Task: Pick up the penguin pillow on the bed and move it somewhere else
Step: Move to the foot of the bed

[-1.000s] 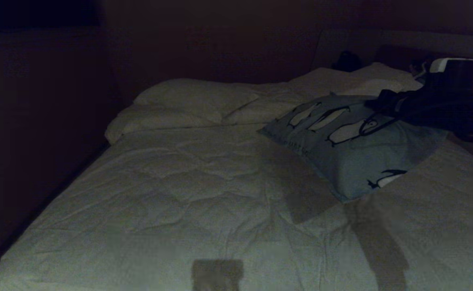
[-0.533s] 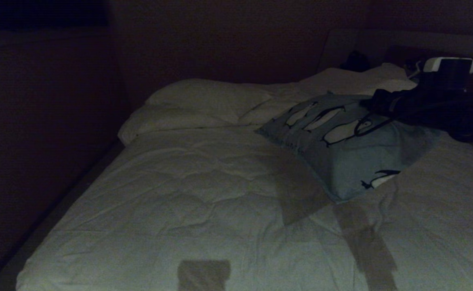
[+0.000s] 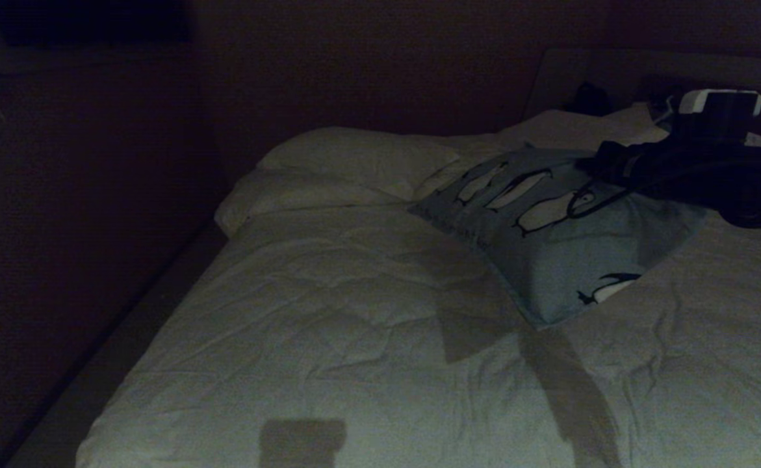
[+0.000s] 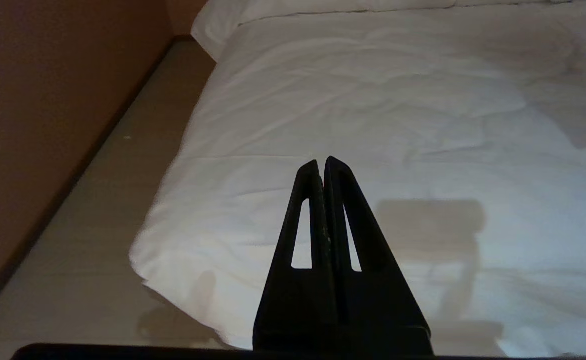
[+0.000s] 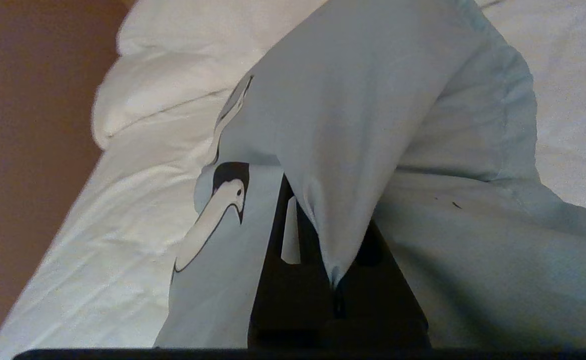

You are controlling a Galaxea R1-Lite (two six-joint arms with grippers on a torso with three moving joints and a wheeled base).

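Pinching a fold of the penguin pillow, the right gripper has its fingers clamped on the cloth so the pillow hangs tilted above the bed. The left gripper, clenched and empty, hovers at the bed's foot end.

A dark reddish-brown wall fills the left side of the head view and runs across the back of the room. Along its foot lies a pale strip of floor, bright in the left wrist view. Up in the top left corner sits a darker rectangular shape, too dim to identify.
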